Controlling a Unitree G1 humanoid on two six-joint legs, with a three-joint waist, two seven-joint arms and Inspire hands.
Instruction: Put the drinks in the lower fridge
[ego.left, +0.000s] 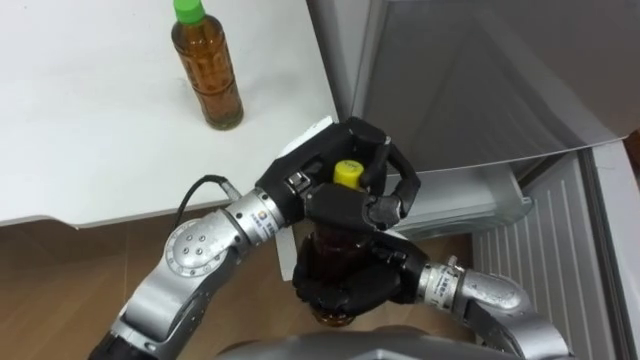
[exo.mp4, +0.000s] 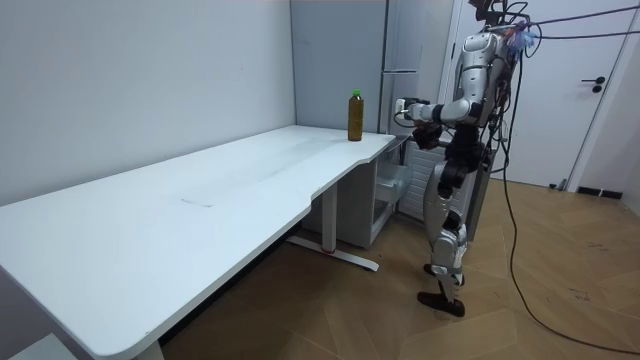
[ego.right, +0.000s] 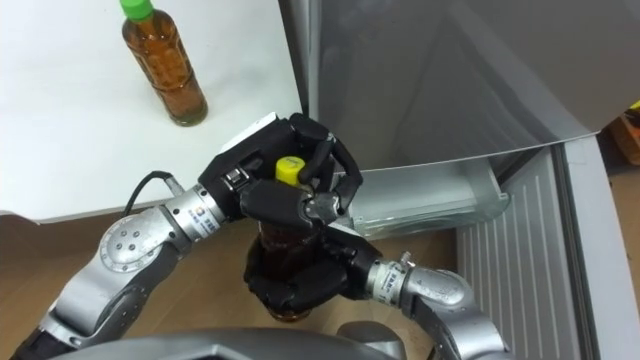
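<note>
A brown drink bottle with a yellow cap (ego.left: 347, 174) is held upright in front of my chest. My left hand (ego.left: 312, 165) is curled round its neck just below the cap. Lower down, my right hand (ego.left: 355, 285) wraps the bottle's body from the right. A second brown bottle with a green cap (ego.left: 207, 75) stands on the white table (ego.left: 90, 130), near its right corner. The grey fridge (ego.left: 470, 80) is just right of the table, and its lower door (ego.left: 560, 250) hangs open toward me.
A clear door shelf (ego.left: 470, 200) juts out just right of my hands. In the room view I stand at the table's end (exo.mp4: 380, 140), facing the fridge (exo.mp4: 400, 60). Wooden floor shows below the table edge.
</note>
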